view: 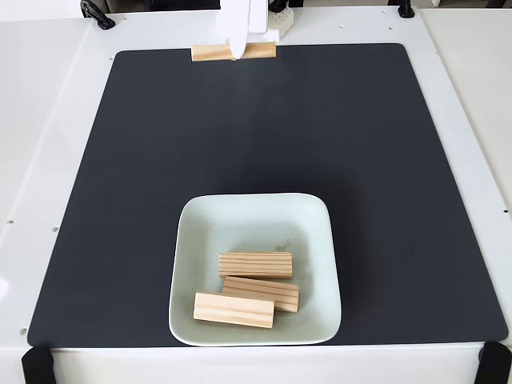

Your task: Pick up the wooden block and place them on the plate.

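A pale mint-white square plate (182, 240) sits near the front edge of the black mat in the fixed view. Three wooden blocks lie in it: one (256, 264) near the middle, one (261, 293) just in front of it, and one (234, 310) at the front left. Another wooden block (208, 54) is held in the air in my gripper, seen over the mat's far edge. My white gripper (238, 50) comes down from the top of the picture over the middle of that block, one white finger (237, 40) crossing it. The jaws are closed on it.
The black mat (264, 136) covers most of a white table (48, 160). Black clamps (36, 366) hold the front corners, another (496, 364) at the right. A black cable (96, 14) lies at the back left.
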### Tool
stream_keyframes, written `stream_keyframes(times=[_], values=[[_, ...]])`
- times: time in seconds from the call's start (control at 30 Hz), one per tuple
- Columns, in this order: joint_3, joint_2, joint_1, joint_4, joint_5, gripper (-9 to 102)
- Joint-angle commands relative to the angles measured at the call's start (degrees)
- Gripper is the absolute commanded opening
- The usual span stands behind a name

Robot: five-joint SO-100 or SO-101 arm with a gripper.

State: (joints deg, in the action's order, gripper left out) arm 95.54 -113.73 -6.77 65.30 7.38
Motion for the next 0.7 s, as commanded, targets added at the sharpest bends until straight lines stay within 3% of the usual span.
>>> stream_keyframes(times=[0.0,0.3,0.67], values=[[-6.86,4.13,-0.35,0.18,-2.55,0],[-31.90,28.21,-0.79,0.26,-12.66,0],[-49.92,51.77,-2.02,0.97,-8.70,0]])
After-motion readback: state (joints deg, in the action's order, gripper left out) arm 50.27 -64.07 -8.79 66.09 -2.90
